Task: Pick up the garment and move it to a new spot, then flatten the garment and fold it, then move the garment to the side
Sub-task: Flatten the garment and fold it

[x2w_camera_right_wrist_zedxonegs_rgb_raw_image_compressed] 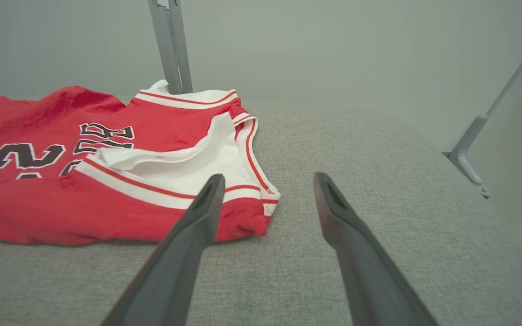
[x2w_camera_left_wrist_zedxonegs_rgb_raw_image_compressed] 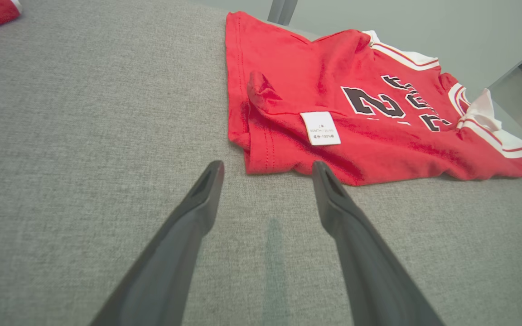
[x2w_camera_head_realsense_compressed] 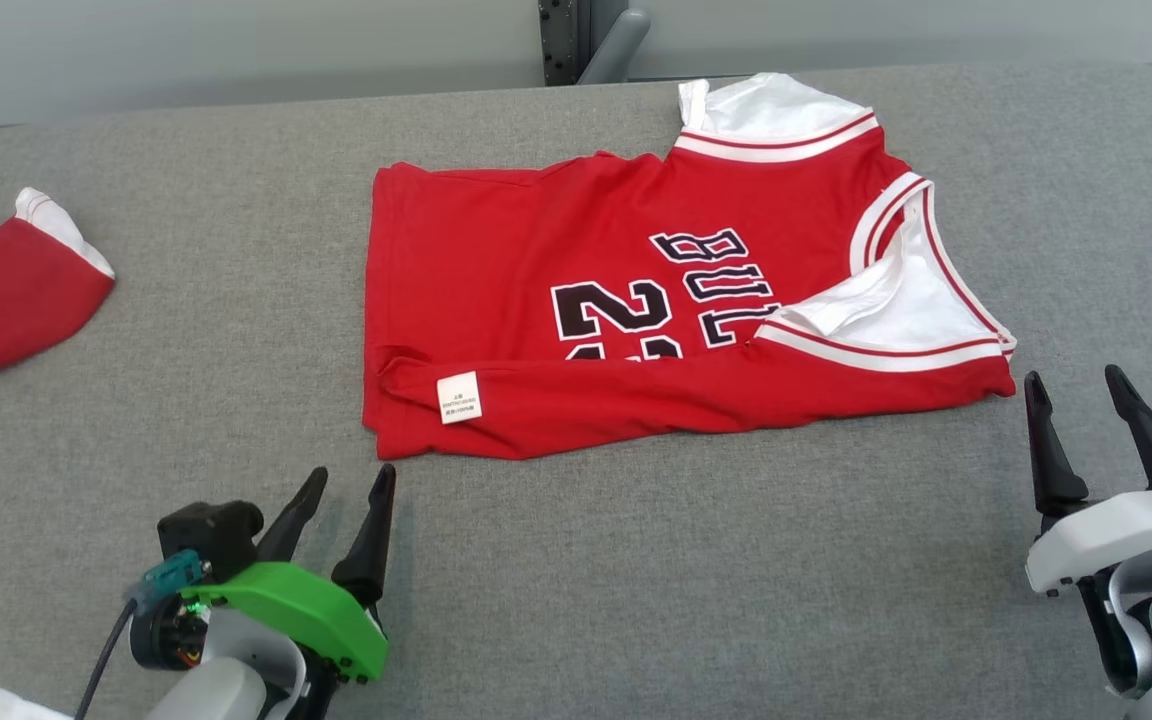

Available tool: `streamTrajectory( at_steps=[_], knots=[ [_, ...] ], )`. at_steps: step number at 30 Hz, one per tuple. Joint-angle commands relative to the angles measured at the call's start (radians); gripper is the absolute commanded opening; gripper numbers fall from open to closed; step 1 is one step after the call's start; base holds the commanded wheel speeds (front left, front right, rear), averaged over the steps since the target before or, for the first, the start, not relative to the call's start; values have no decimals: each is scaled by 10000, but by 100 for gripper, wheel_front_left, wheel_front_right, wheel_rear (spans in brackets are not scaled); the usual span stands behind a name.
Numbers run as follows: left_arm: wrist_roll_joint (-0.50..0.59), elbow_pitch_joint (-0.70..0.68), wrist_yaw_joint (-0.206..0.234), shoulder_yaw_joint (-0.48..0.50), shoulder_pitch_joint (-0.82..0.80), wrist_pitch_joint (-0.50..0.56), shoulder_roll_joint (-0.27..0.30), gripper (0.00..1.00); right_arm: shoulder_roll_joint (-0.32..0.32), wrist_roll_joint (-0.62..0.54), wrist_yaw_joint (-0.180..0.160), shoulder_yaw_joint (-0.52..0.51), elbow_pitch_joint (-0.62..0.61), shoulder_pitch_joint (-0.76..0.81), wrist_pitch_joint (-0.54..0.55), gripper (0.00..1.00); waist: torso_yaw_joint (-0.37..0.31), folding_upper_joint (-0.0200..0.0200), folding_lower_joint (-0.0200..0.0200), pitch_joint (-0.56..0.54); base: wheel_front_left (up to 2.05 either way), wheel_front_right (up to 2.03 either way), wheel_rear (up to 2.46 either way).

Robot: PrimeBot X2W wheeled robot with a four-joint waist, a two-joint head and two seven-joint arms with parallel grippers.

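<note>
Spread and empty, the left gripper (x2w_camera_head_realsense_compressed: 354, 475) and right gripper (x2w_camera_head_realsense_compressed: 1074, 378) flank the near edge of the red jersey (x2w_camera_head_realsense_compressed: 636, 300), which lies crosswise on the grey table (x2w_camera_head_realsense_compressed: 636, 580), hem nearest the left, shoulder nearest the right.

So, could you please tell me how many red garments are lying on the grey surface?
2. The jersey lies mid-view, partly folded; a second red garment lies at far left, cut off by the frame.

garment (x2w_camera_head_realsense_compressed: 576, 300) on table (x2w_camera_head_realsense_compressed: 736, 600), between grippers
</note>
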Motion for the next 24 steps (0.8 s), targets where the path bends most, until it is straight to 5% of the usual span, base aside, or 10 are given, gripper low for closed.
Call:
streamTrajectory(
  at_steps=[1, 13, 24],
  knots=[
    [172, 168, -90, -26, -393, 76, -44, 100, -80, -1, -7, -36, 194, -244, 140, 100, 38, 0, 0, 122, 0, 0, 0],
    [65, 1943, -517, -251, -2227, 822, -827, 100, -429, 180, -8, 276, 1813, -1850, 793, 100, 62, 0, 0, 1221, 0, 0, 0],
    [-90, 2855, -778, -541, -2522, 1438, -954, 100, -706, 661, -8, 1148, 2810, -2344, 1452, 100, 132, 0, 0, 1358, 0, 0, 0]
  ],
)
